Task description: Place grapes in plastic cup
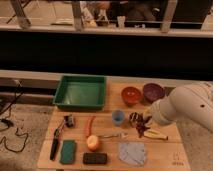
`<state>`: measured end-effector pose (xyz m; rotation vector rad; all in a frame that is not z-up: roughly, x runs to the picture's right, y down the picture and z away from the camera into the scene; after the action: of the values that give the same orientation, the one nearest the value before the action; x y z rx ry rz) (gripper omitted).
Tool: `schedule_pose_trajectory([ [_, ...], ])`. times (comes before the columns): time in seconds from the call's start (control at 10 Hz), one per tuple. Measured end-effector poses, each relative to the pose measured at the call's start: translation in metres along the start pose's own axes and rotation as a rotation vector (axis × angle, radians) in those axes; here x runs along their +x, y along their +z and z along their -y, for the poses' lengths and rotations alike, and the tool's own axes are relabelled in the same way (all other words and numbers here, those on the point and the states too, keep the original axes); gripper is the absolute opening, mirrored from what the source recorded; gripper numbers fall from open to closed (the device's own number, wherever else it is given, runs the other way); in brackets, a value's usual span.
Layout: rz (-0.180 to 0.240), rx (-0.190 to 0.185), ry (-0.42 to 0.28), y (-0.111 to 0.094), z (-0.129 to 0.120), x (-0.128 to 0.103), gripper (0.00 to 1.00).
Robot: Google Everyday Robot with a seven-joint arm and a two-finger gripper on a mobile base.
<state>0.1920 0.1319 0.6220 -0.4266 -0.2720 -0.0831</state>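
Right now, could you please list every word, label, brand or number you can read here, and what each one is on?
No text can be read.
Table: a small dark mark near the front right corner, too blurred to read.
Gripper: no marking seen; it holds the grapes beside the plastic cup.
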Motion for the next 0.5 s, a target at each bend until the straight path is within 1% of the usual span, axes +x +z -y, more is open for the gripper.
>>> schedule_pose_trajectory([
  [0.2, 0.008, 0.015, -0.019, -0.001, 0.0, -0.006, 0.0],
  [0.4, 0.018, 0.03, -0.056, 0.0, 0.007, -0.026, 0.0],
  [0.5, 0.028, 0.035, -0.08, 0.004, 0.015, -0.043, 0.0],
])
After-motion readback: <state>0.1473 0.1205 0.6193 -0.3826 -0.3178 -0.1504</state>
